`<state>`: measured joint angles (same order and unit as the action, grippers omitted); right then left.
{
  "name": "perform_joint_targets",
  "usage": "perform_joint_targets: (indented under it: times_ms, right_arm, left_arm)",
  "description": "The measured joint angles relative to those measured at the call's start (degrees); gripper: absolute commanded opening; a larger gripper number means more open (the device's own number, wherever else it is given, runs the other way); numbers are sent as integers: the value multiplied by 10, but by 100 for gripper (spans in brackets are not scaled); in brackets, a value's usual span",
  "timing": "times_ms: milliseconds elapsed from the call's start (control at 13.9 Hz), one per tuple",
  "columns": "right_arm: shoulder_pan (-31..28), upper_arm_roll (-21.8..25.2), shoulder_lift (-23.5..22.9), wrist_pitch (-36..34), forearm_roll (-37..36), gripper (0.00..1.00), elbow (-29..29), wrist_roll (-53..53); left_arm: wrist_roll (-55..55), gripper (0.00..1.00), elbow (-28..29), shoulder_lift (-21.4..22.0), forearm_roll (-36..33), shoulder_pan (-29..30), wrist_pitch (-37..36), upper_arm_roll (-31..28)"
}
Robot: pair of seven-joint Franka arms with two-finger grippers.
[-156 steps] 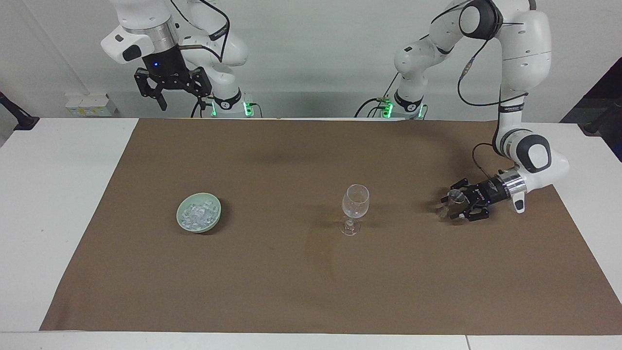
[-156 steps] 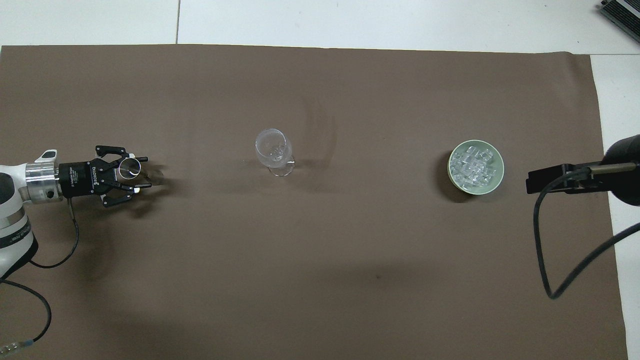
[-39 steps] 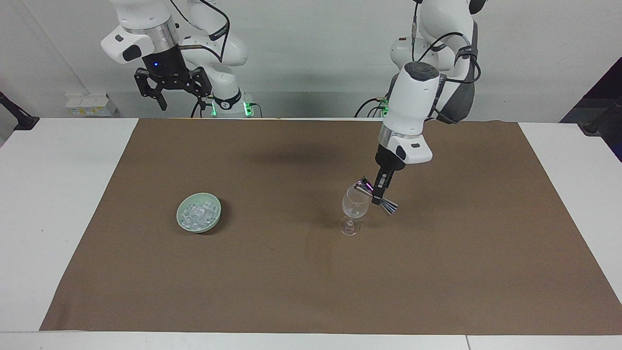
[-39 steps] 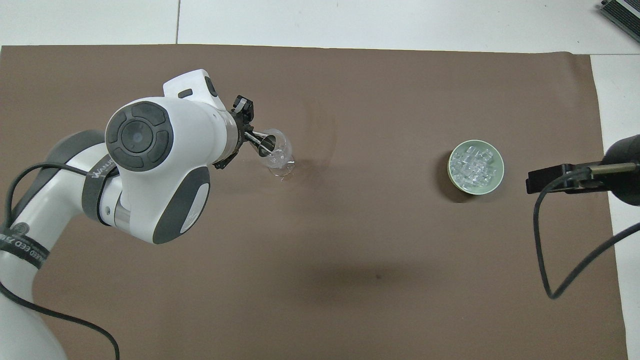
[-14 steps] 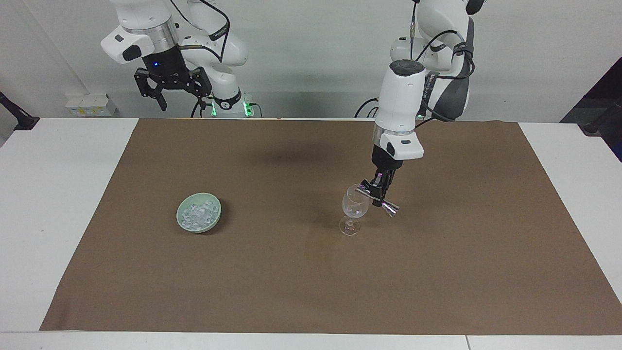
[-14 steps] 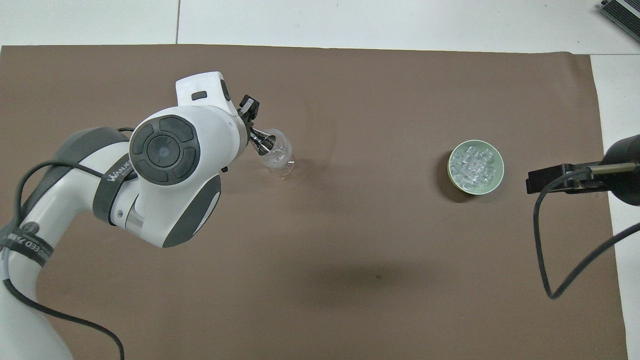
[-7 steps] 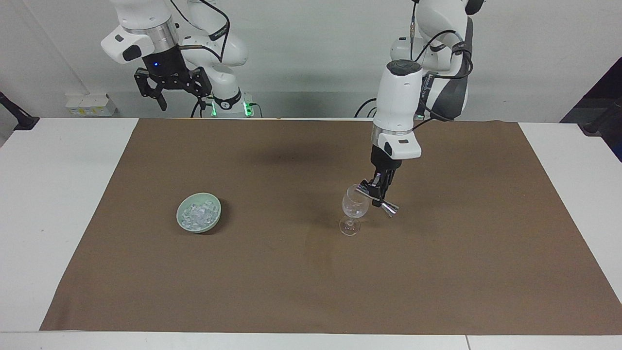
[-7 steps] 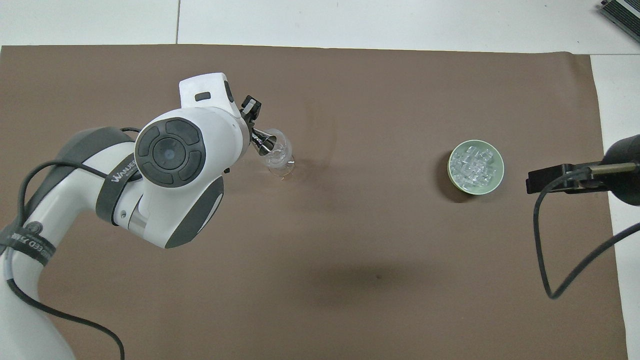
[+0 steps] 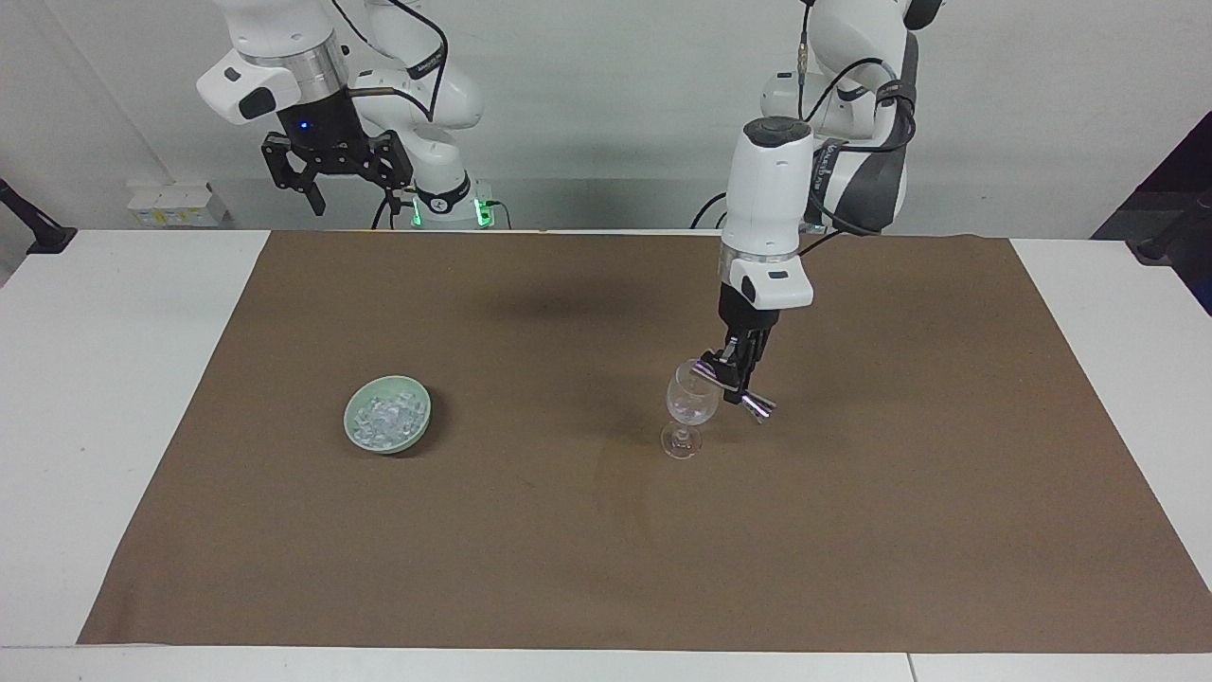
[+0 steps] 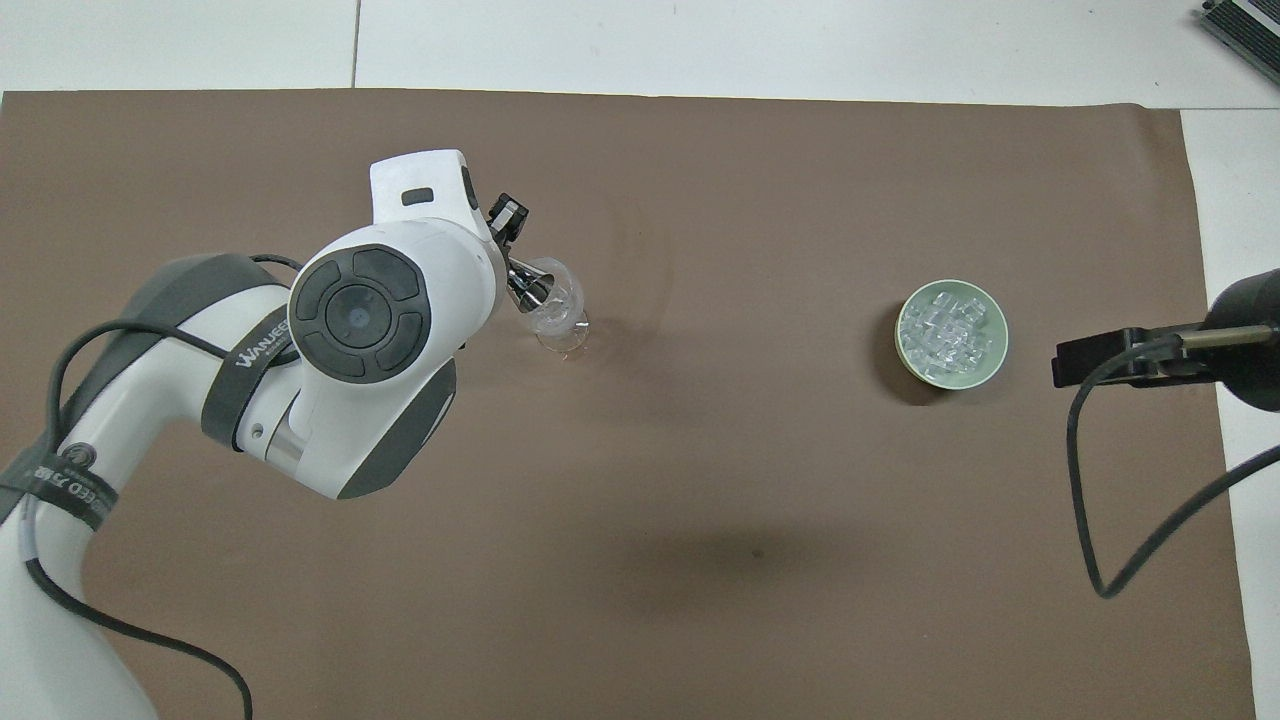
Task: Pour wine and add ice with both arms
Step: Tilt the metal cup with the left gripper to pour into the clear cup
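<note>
The left gripper (image 9: 734, 384) hangs over the stemmed glass (image 9: 691, 407) in the middle of the brown mat (image 9: 606, 568), fingers clamped tight on a small metal jigger (image 9: 737, 388). The jigger is tipped over sideways, one mouth right at the glass's rim and the other end sticking out toward the left arm's end of the table. The glass stands upright on the mat. The ice (image 9: 383, 417) sits piled in a pale green bowl (image 9: 355, 436), well apart from the glass toward the right arm's end of the table, about as far from the robots as the glass. The right gripper (image 9: 331, 180) waits up high over the right arm's end of the mat, fingers spread wide and holding nothing.
</note>
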<state>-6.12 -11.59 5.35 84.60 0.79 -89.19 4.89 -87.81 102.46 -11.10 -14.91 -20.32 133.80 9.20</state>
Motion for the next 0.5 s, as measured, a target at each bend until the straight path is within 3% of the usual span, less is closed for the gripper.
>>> perform_joint_targets:
  times_ms: [505]
  right_arm:
    - [0,0,0,0,0,100,0,0]
  left_arm:
    - [0,0,-1,0,-6,-2,-3,-1]
